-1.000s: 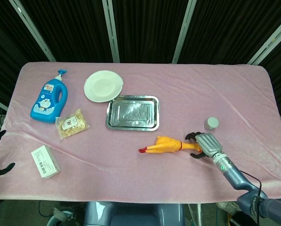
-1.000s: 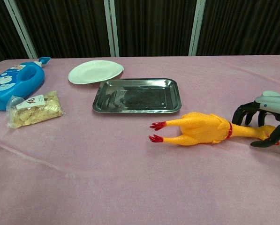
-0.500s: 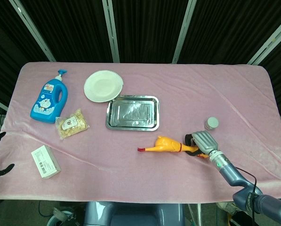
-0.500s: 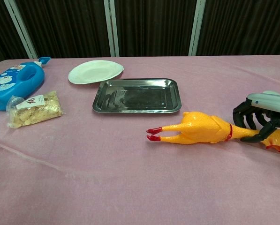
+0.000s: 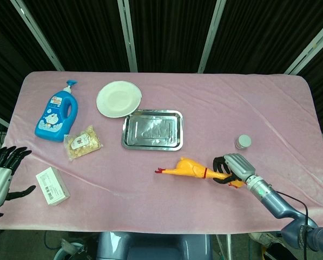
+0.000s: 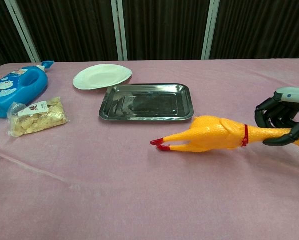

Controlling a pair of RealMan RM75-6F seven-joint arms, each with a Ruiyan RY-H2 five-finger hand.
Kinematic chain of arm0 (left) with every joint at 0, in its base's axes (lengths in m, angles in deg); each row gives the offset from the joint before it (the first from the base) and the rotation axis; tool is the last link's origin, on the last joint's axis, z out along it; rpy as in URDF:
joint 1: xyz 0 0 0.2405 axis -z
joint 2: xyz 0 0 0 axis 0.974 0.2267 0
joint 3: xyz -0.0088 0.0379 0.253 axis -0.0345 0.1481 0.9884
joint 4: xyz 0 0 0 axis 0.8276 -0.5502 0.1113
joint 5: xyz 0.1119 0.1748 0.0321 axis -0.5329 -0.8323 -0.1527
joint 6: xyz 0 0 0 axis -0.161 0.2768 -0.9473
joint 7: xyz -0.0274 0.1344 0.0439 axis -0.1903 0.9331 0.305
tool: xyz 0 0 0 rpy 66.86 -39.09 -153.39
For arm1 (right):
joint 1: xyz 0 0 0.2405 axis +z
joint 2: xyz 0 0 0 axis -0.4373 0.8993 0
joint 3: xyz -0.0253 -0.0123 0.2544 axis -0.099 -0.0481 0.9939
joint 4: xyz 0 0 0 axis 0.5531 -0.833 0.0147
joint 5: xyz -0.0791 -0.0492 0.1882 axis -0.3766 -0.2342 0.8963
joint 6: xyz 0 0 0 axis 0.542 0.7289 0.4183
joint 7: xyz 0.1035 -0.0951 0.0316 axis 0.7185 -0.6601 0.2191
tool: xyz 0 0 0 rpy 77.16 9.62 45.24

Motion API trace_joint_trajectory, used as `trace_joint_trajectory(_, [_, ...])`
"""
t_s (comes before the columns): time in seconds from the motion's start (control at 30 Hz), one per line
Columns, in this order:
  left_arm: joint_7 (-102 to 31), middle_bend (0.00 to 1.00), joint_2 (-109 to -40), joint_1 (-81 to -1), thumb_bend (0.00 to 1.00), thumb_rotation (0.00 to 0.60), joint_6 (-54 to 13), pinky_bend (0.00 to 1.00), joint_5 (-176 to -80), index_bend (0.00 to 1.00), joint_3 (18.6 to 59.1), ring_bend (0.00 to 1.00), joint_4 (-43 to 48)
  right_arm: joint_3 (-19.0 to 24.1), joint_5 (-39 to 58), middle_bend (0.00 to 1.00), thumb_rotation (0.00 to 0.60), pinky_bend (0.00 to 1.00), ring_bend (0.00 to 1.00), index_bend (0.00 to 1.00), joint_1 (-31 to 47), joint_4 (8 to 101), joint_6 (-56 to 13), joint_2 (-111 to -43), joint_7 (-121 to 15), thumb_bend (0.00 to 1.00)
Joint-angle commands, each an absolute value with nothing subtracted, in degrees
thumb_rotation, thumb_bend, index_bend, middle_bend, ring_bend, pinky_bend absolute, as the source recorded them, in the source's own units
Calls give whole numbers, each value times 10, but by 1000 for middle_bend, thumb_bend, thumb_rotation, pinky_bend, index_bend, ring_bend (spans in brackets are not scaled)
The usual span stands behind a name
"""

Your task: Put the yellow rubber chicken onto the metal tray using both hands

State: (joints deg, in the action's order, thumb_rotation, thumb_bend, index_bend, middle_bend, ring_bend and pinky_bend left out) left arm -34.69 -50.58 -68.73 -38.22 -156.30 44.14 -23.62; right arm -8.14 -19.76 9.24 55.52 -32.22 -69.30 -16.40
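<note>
My right hand (image 5: 230, 169) grips the neck of the one yellow rubber chicken (image 5: 189, 168), which is being lifted off the table's front right, near the one metal tray (image 5: 152, 129). My left hand (image 5: 0, 175), fingers spread and holding nothing, waits at the left edge.

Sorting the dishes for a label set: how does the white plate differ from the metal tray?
The round white plate is matte and circular; the rectangular metal tray is shiny and reflective, with rounded corners and a raised rim. The plate lies farther back and left. Both are empty, flat on the pink tablecloth.
</note>
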Motion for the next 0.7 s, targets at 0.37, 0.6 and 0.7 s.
trace_joint_trajectory(0.37, [-283,169,-533,-580,67,600,-287,108,-1556,205,389,110,-350,-79,-229,727,600,908,747,964,133,640,-303,-661,-78,496])
trace_joint_trajectory(0.6, [-227,164,-581,-535,60,600,-239,108,-1534,174,378,110,-373,-64,-210,727,600,908,747,965,151,660,-318,-664,-81,497])
trace_joint_trajectory(0.7, [-204,162,-607,-512,50,600,-209,108,-1508,167,374,110,-387,-53,-192,727,600,908,747,965,159,666,-330,-666,-85,496])
